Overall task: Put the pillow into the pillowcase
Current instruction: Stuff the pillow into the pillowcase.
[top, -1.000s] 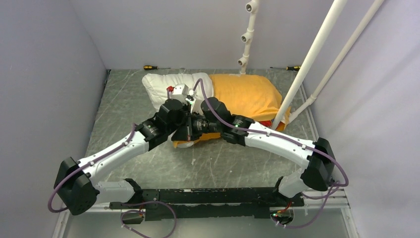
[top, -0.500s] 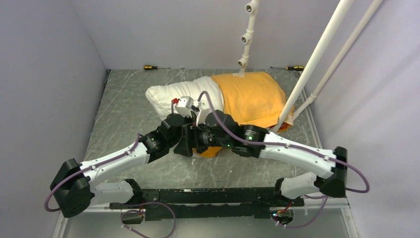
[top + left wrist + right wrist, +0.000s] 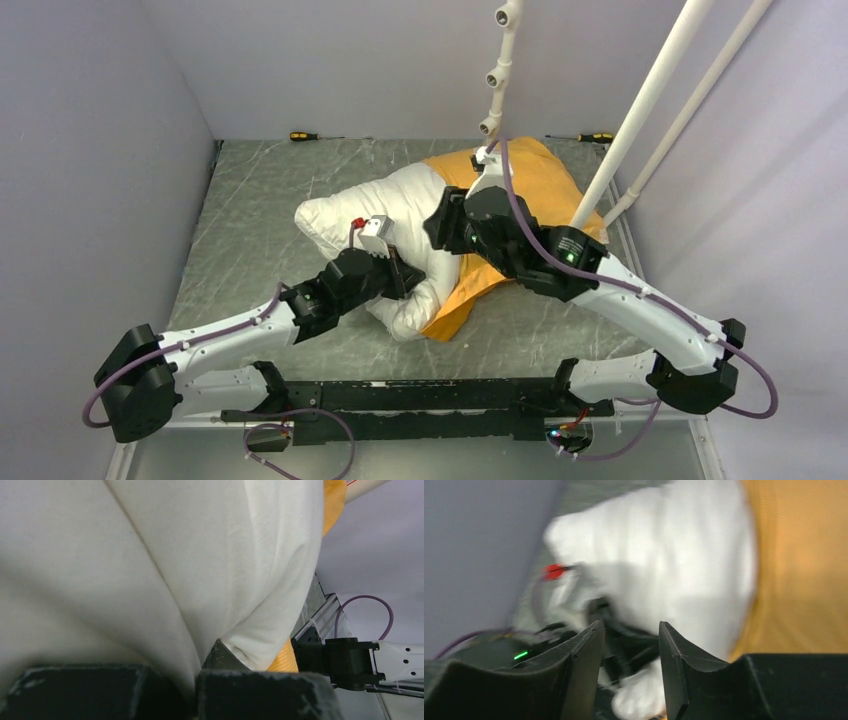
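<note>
The pillow (image 3: pixel 385 205) lies toward the far right corner of the table (image 3: pixel 250 190), far end inside the pillowcase (image 3: pixel 545 180), near end bare; the left gripper (image 3: pixel 195 680) clamps pillow fabric, while the right gripper (image 3: pixel 630 630) hovers empty, jaws apart, and should seize the case hem squarely, drawing it toward the clamped end.

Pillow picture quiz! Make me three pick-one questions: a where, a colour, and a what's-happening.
1. Where on the table do the screwdrivers lie? A near edge; B far edge; C middle.
2. What colour is the pillowcase? A blue; B green; C orange.
3. The left gripper is: A shut on the pillow; B wide open; C holding a screwdriver.
B: both lie along the farthest side. C: orange cloth covers the pillow's right end. A: white fabric is pinched in its closed jaws.
</note>
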You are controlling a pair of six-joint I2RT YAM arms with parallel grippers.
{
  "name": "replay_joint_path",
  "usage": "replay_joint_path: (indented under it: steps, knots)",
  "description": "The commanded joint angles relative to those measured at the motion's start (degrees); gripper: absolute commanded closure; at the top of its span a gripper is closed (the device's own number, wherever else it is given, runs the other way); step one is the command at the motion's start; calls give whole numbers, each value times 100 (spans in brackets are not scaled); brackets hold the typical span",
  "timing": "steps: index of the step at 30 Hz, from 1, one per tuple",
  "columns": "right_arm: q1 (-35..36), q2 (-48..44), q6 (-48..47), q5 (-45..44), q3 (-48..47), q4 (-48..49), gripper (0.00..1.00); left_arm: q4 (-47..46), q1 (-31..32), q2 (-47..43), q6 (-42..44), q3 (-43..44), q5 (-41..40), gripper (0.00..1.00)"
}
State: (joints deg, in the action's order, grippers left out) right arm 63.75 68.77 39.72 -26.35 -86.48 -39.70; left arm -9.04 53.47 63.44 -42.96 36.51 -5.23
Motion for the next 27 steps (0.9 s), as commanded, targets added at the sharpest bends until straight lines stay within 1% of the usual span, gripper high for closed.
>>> replay_joint_path:
  steps: [1, 4, 6, 9, 12, 18, 20, 22, 25, 27]
  knots:
    - [-808, -66, 171, -363, 421, -933, 55, -327, 122, 278, -81, 181, 266, 100]
    - [-1191, -295, 165, 7, 937, -802, 57, -367, 174, 371, -81, 215, 260, 100]
    - [-1331, -373, 183, 151, 1310, -692, 61, -382, 189, 403, -89, 224, 243, 100]
    - [-1491, -391, 194, 349, 1665, -504, 62, -405, 214, 424, -96, 216, 232, 100]
    - [-1564, -303, 214, 380, 1830, -429, 66, -340, 231, 398, -90, 240, 204, 100]
    - [-1731, -60, 113, 488, 2052, -189, 67, -254, 242, 288, -72, 217, 95, 100]
    - [-1753, 55, 74, 540, 2078, -105, 65, -222, 243, 275, -64, 228, 85, 100]
    - [-1759, 144, 35, 703, 2063, 6, 60, -173, 243, 279, -56, 242, 79, 100]
    - [-1758, 131, 1, 931, 2061, 232, 46, -140, 243, 281, -55, 245, 84, 100]
    - [-1758, 130, 8, 955, 2058, 273, 43, -169, 243, 291, -63, 229, 84, 100]
